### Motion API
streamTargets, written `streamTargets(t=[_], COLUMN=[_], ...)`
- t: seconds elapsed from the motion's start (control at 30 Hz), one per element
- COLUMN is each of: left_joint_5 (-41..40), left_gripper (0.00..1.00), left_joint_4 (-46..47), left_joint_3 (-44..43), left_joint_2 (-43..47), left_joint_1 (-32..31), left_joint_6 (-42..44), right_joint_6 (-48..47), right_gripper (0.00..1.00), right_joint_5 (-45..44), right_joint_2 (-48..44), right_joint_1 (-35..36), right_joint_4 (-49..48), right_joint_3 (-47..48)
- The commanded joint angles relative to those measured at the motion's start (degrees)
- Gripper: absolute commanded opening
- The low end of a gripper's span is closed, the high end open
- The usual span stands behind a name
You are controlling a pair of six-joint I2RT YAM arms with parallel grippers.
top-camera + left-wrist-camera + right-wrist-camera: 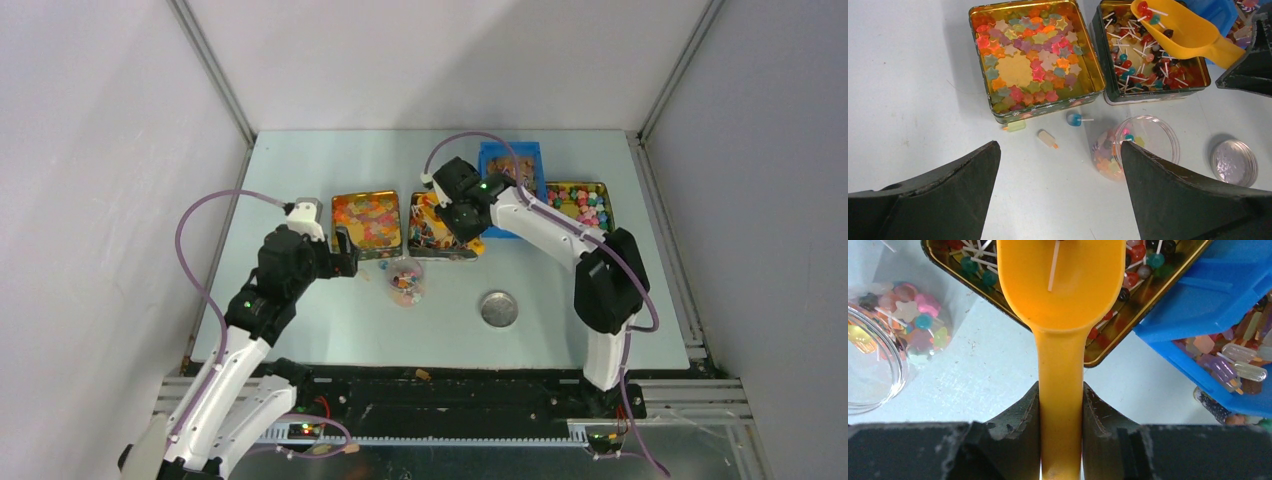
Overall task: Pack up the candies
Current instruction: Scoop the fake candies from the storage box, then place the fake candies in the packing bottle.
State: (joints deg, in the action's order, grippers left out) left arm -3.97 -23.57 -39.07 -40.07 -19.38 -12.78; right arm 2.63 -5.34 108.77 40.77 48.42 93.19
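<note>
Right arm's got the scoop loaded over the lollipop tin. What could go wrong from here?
1. The scoop looks nearly as wide as the jar mouth, so the lollipops in it may spill; a blue lollipop and a popsicle candy already lie on the table.
2. The left gripper is open and apart from the jar, so a bump from the scoop could shove it.

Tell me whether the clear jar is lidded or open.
Open: the jar has a bare mouth; the silver lid lies apart from it.
</note>
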Motion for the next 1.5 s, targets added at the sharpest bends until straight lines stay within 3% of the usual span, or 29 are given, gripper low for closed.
streamTargets(t=[0.0,0.4,0.93,1.47], left_joint_5=[-0.6,-0.4,0.0,0.3], left_gripper=[0.98,0.98,0.98,0.98], left_joint_4=[0.8,0.8,1.0,1.1], left_joint_3=[-1.4,-1.4,-1.4,-1.4], left_joint_2=[0.8,0.8,1.2,1.7], left_joint_1=[-0.5,-0.5,-0.5,-0.5], left_joint_6=[1.5,1.5,1.4,1.4], right_joint_6=[0.4,0.0,6.3,6.3], right_gripper=[0.0,0.0,0.0,0.0], right_joint_5=[-2.1,-5.7,-10.1,-6.9], right_joint_2=[-4.0,-12.4,-24.7,-20.2], right_joint_1=[0.4,3.3,15.6,20.9], right_joint_4=[1.9,7.4,22.4,24.4], right_joint_3=[1.6,-2.3,-3.9,-4.2])
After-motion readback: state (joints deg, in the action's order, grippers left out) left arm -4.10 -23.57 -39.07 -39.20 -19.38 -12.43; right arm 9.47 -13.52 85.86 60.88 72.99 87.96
